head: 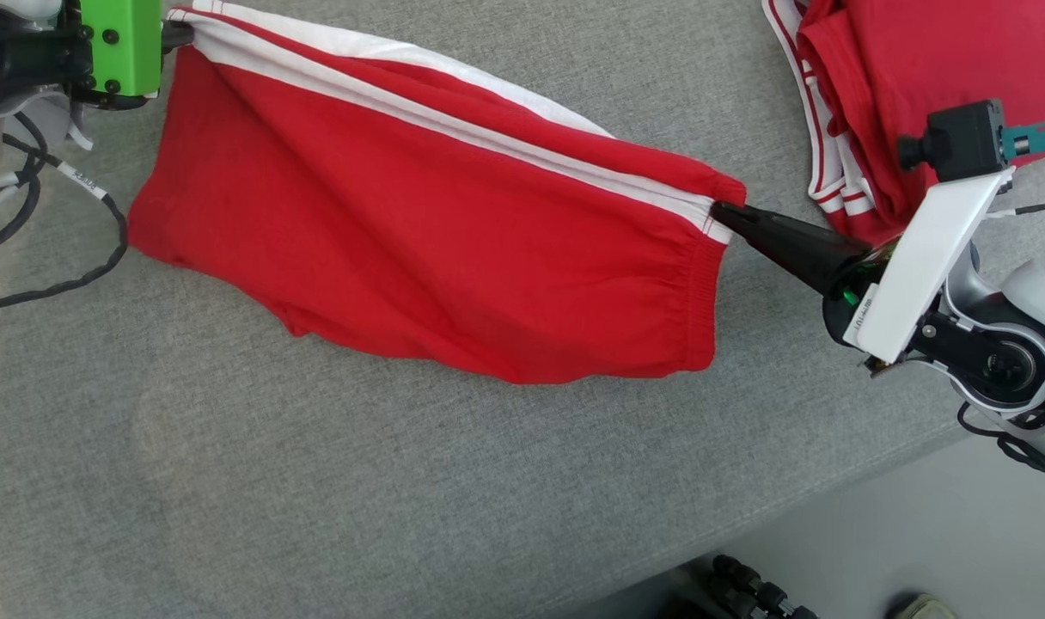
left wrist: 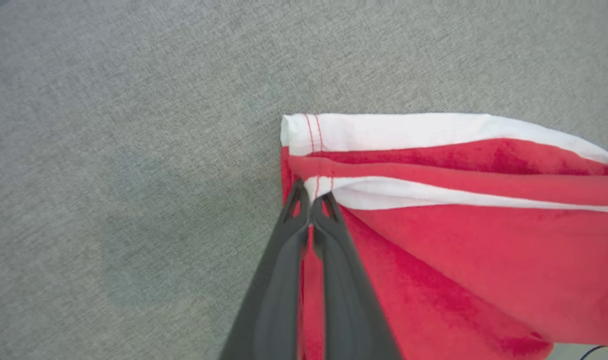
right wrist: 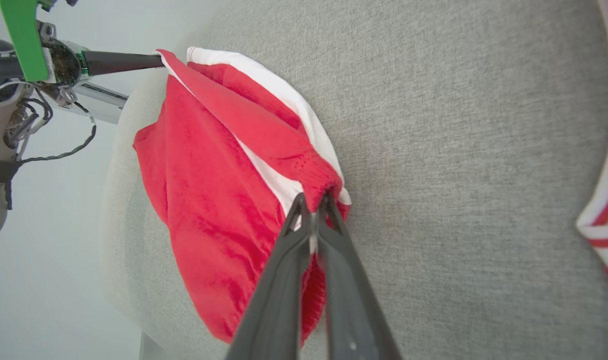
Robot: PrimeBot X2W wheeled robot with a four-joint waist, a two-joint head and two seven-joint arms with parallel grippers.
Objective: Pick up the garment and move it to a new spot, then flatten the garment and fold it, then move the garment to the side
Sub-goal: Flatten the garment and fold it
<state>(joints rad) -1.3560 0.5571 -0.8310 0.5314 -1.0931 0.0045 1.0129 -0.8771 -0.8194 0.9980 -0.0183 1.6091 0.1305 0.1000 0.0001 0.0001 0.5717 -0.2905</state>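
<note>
- Shorts (head: 419, 232) of red knit fabric, with two white side stripes (head: 454, 120) and a gathered elastic waistband (head: 703, 292), lie spread across the middle of a grey woven cloth surface (head: 316, 481).
- The left gripper (head: 183, 34), on an arm with a bright green housing (head: 127, 43), is clamped on the striped hem corner of the shorts at the far left; the left wrist view shows its two dark fingers pressed together on the lower white stripe (left wrist: 311, 197).
- The right gripper (head: 720, 213) is pinched tight on the striped end of the waistband; in the right wrist view its fingers meet on the red gathered edge (right wrist: 314, 202).
- Between the two grips the striped side runs in a fairly straight line, while the rest of the red fabric falls toward the robot in loose diagonal folds.
- Whether the striped edge is raised off the cloth cannot be told.
- A second red garment with white-and-red trim (head: 901, 69) lies folded at the far right, well apart from the shorts and just beyond the right arm.
- Black cables (head: 58, 284) trail from the left arm across the grey surface, near the left leg hem.
- Pale floor (head: 918, 533) shows past the surface's near right edge.
</note>
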